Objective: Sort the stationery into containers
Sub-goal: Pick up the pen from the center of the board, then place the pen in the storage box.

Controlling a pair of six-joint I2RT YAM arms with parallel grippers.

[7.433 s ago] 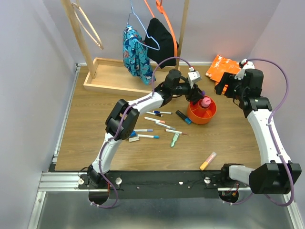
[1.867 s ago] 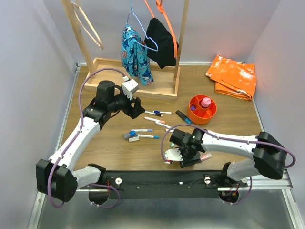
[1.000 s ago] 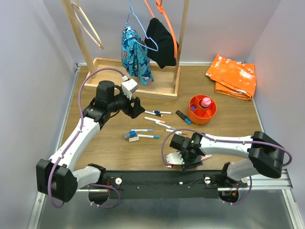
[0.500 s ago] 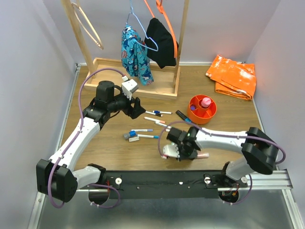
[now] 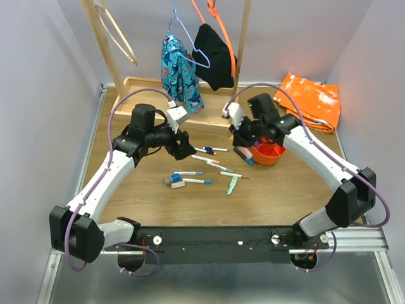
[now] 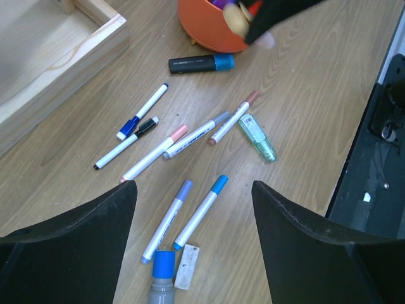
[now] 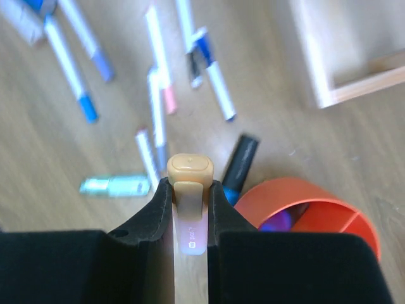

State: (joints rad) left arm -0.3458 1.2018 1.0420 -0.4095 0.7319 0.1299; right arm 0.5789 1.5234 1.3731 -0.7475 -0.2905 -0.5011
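My right gripper (image 7: 190,185) is shut on a pale pink highlighter (image 7: 190,221) with a tan-orange cap, held in the air beside the orange cup (image 7: 316,199). From above, that gripper (image 5: 244,139) hangs just left of the cup (image 5: 271,152). A black highlighter (image 5: 243,155) lies under it. Several white pens (image 5: 201,151) and a mint-green piece (image 5: 232,184) lie on the table. My left gripper (image 6: 193,185) is open above two blue-capped pens (image 6: 199,212), holding nothing; in the top view it (image 5: 185,147) is behind the pens.
A wooden tray base (image 5: 149,109) with posts and hanging clothes (image 5: 183,73) stands at the back. An orange bag (image 5: 310,98) lies at the back right. A grey tube with a blue cap (image 6: 161,278) and a small white block (image 6: 186,275) lie near the pens.
The right gripper shut on the pink highlighter near the table's front edge, lifted it and carried it back beside the orange cup. The left arm moved far to the left.
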